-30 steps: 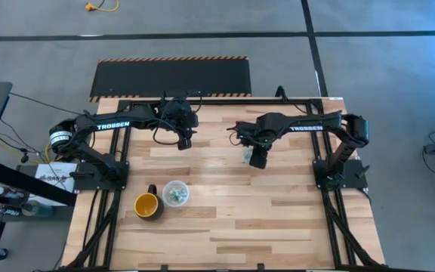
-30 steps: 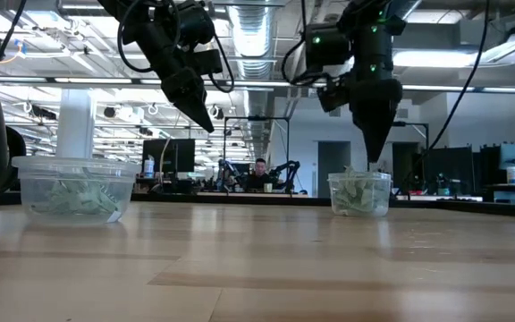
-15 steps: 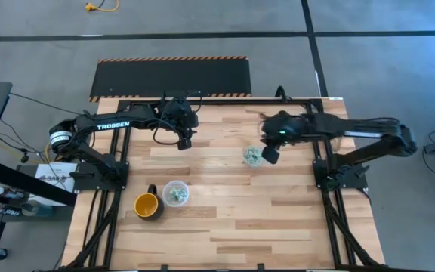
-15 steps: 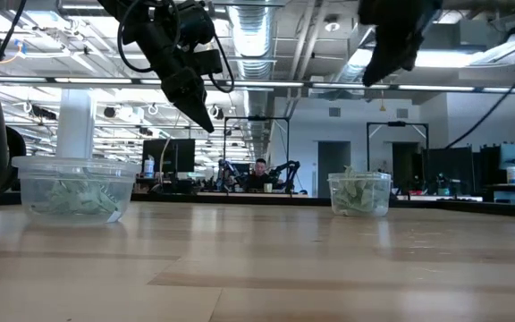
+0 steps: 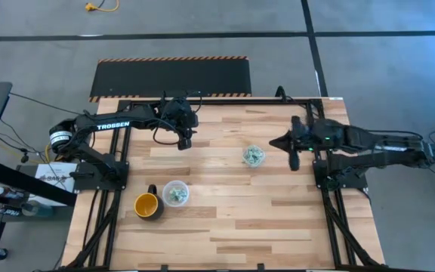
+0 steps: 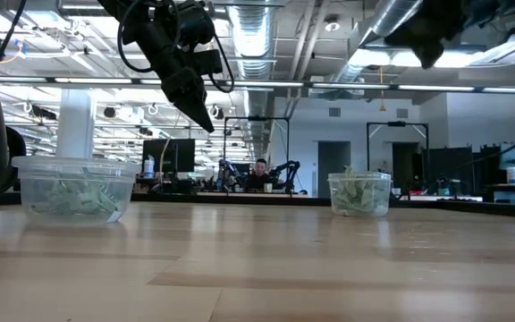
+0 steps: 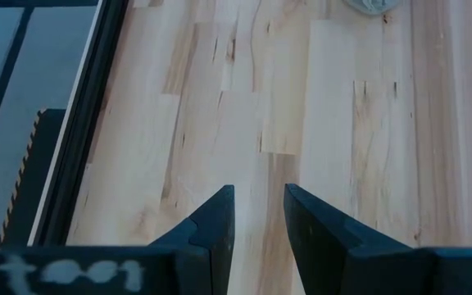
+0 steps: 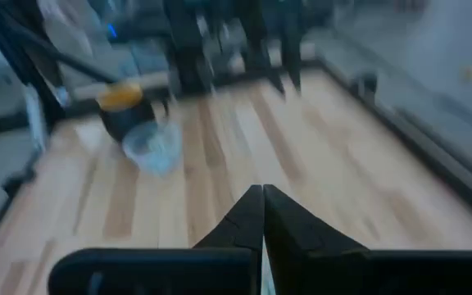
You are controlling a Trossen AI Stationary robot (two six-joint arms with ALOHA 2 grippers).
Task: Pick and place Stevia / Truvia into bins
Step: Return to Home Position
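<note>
Your left gripper [image 5: 185, 142] hangs over the upper left of the table [image 5: 225, 227] in the high view, well above the wood. Its two fingers [image 7: 220, 217] stand a narrow gap apart, with only bare boards showing between them.

Your right gripper [image 5: 276, 141] sits right of centre in the same view, on an arm stretched out nearly flat from the table's right edge and pointing left. Its fingers [image 8: 248, 215] are pressed together tip to tip and carry nothing.

The packets [image 5: 253, 156] you can see lie in the two cups. The first cup [image 5: 245, 155] stands alone a little right of the table's centre, just left of the right gripper's tip and apart from it, with a pale green and white heap inside. The second cup [image 5: 166, 189] stands at the table's lower left, right beside a yellow mug [image 5: 148, 205], and holds packets too.

In the low view both cups sit upright on the wood, the second large at left and the first smaller at right, each partly filled.
</note>
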